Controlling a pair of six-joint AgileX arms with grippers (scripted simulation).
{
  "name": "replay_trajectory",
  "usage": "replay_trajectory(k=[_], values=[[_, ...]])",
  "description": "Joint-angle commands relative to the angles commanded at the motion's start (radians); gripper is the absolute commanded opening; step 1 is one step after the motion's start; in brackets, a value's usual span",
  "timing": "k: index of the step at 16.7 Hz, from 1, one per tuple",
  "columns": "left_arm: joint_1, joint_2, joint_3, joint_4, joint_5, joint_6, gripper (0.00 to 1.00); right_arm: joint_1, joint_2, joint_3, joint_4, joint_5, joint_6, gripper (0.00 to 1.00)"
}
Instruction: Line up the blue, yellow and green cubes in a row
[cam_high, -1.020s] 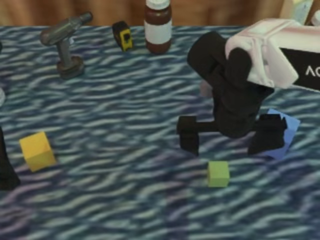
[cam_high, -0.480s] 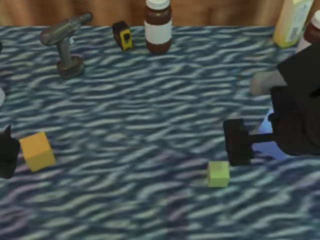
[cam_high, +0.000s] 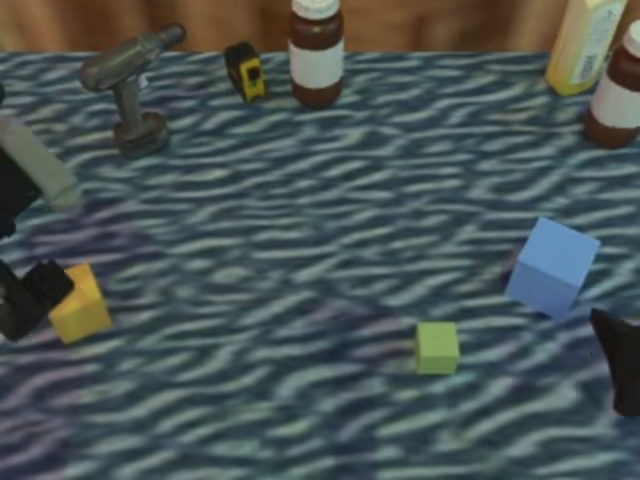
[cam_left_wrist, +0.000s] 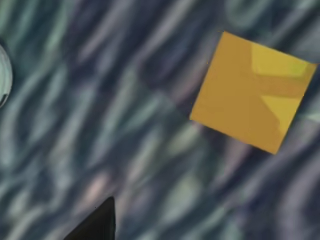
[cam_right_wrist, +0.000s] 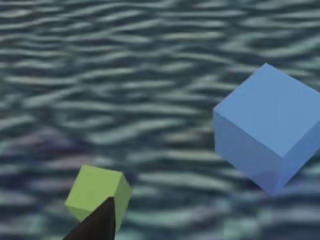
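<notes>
Here the left gripper (cam_high: 28, 296) sits at the tabletop's (cam_high: 300, 200) left edge, a dark finger near but not touching the yellow cube's (cam_high: 80, 303) left side; whether its jaws are open or closed cannot be told. In the left wrist view the yellow cube (cam_left_wrist: 252, 92) rests on the rippled blue cloth with nothing clamped on it. The right gripper (cam_high: 620, 370) shows only at the right edge, jaws unreadable, near but apart from the light blue cube (cam_high: 552, 266). The green cube (cam_high: 437, 347) sits free to the blue one's lower left.
</notes>
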Motion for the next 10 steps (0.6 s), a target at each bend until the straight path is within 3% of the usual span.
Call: replay_trajectory(k=[6,10], values=[[-0.015,0.388,0.284,-0.203,0.001,0.221,1.00,-0.241,-0.381,-0.261,0.236,0.008,-0.134,1.00],[-0.020,0.507,0.381,-0.262,0.001,0.292,1.00,-0.340,-0.511,-0.323,0.323,0.012,-0.169,1.00]])
